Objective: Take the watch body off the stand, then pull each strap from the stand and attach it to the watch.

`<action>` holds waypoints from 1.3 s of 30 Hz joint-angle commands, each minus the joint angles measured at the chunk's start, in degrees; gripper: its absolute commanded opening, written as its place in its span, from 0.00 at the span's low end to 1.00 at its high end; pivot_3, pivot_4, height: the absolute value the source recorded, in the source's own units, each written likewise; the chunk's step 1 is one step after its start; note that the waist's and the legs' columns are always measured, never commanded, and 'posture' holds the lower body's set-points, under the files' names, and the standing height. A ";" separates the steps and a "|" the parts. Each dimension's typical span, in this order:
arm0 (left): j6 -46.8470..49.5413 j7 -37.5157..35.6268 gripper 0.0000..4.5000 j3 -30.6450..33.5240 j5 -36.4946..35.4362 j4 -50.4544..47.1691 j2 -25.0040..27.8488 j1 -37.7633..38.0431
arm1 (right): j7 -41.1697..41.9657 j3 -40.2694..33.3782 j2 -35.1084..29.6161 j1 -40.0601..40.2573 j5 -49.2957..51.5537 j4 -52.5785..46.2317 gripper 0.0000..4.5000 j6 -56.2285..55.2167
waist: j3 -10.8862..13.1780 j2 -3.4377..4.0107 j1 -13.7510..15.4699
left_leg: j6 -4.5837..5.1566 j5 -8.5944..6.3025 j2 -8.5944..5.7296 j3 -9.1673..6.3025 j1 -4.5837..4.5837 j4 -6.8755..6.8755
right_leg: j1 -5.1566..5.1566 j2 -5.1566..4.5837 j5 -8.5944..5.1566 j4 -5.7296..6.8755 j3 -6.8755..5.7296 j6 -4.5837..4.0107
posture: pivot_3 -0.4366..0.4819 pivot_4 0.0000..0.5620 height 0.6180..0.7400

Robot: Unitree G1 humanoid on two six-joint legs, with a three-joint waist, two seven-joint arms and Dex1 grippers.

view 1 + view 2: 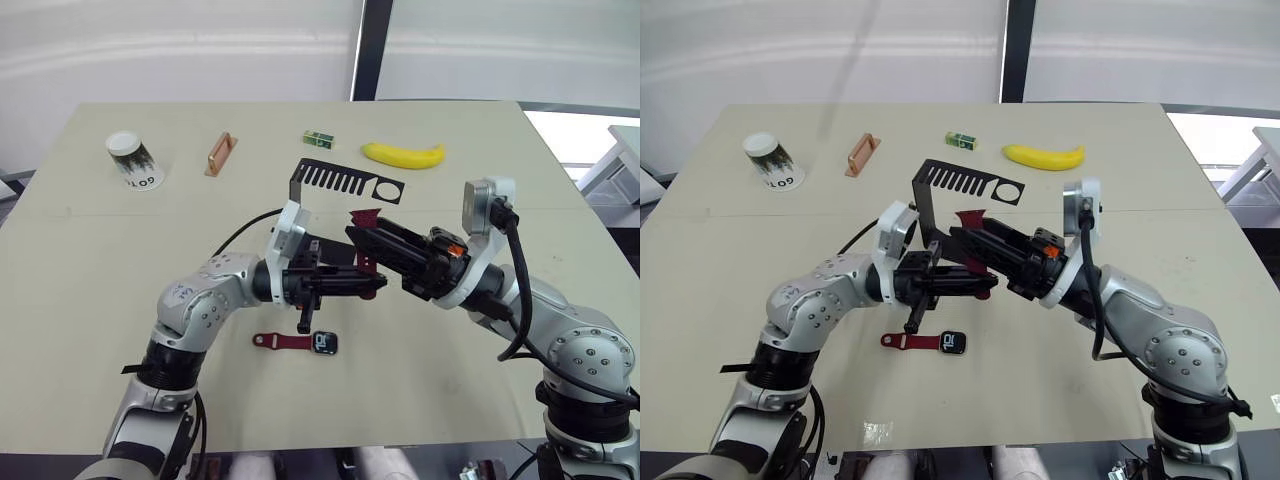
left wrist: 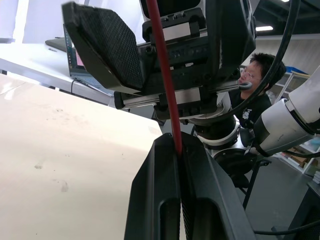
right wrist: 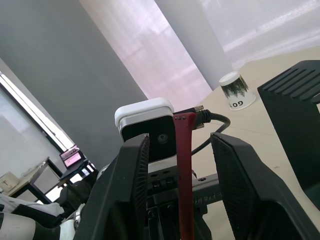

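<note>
A single dark-red strap (image 2: 167, 85) is pinched between the closed fingers (image 2: 160, 200) of the left gripper (image 1: 372, 287), as seen from the left wrist, with the band rising straight out of the seam between the two black pads. Directly facing it, the right gripper (image 1: 362, 240) is held with its two fingers (image 3: 235, 170) spread apart, and the free end of that same strap stands in the gap between them (no contact with either pad can be made out). The two grippers are met above the middle of the table (image 1: 90, 260), tip to tip.

Below the left gripper and slightly toward the robot, the watch body (image 1: 326, 344) lies flat on the table, with a second dark-red strap (image 1: 283, 341) lying at its left end, seemingly joined to it; two straps are thus counted in all. Beyond the grippers, the one black stand (image 1: 345, 183) rests on the table, its slotted top plate and round hole turned toward the camera.

Farther out along the far edge, four loose items are counted: one paper cup (image 1: 133, 160) to the far left, one copper-coloured handle (image 1: 220, 154), one small green box (image 1: 319, 138), and one banana (image 1: 403, 155) beyond the right gripper. A person (image 2: 255, 75) is seen in the background of the left wrist view.
</note>
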 commanded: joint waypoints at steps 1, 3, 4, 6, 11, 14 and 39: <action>-0.21 -0.01 0.00 1.03 -1.11 -0.89 -0.49 -0.99 | -0.94 -0.89 -0.08 -0.07 0.64 -2.25 0.44 -1.57 | 0.00 0.00 0.00 | 0.00 0.00 0.00 0.00 0.00 0.00 | 0.00 0.00 0.00 0.00 0.00 0.00 | 0.48 0.27 1.00; -0.25 -0.01 0.00 1.00 -1.09 -0.82 -0.60 -1.01 | -0.86 -0.93 -0.12 -0.10 0.43 -2.24 0.44 -1.68 | 0.00 0.00 0.00 | 0.00 0.00 0.00 0.00 0.00 0.00 | 0.00 0.00 0.00 0.00 0.00 0.00 | 0.48 0.27 1.00; -0.28 -0.02 0.00 1.00 -1.07 -0.79 -0.65 -1.02 | -0.60 -0.91 -0.24 -0.15 0.16 -2.32 0.44 -1.72 | 0.00 0.00 0.00 | 0.00 0.00 0.00 0.00 0.00 0.00 | 0.00 0.00 0.00 0.00 0.00 0.00 | 0.48 0.27 1.00; -0.34 -0.06 0.00 1.00 -1.00 -0.89 -0.64 -0.88 | -0.40 -0.90 -0.35 -0.30 0.13 -2.41 0.44 -1.81 | 0.00 0.00 0.00 | 0.00 0.00 0.00 0.00 0.00 0.00 | 0.00 0.00 0.00 0.00 0.00 0.00 | 0.48 0.27 1.00; -0.46 -0.15 0.00 0.84 -0.88 -1.51 -0.52 -0.37 | -0.48 -1.07 -0.59 -0.47 0.79 -2.42 0.44 -2.19 | 0.00 0.00 0.00 | 0.00 0.00 0.00 0.00 0.00 0.00 | 0.00 0.00 0.00 0.00 0.00 0.00 | 0.48 0.27 1.00; -0.76 -0.02 0.00 0.68 -0.72 -1.74 -0.76 -0.36 | -0.22 -1.14 -0.98 -0.45 1.10 -2.39 0.44 -2.02 | 0.00 0.00 0.00 | 0.00 0.00 0.00 0.00 0.00 0.00 | 0.00 0.00 0.00 0.00 0.00 0.00 | 0.48 0.27 1.00; -0.23 0.66 0.00 0.74 -1.08 -3.07 -0.40 0.38 | -0.26 -1.03 -0.33 -0.86 0.30 -2.36 0.02 -3.31 | 0.00 0.00 0.00 | 0.00 0.00 0.00 0.00 0.00 -0.01 | 0.00 0.00 0.00 -0.01 0.00 0.00 | 0.48 0.27 1.00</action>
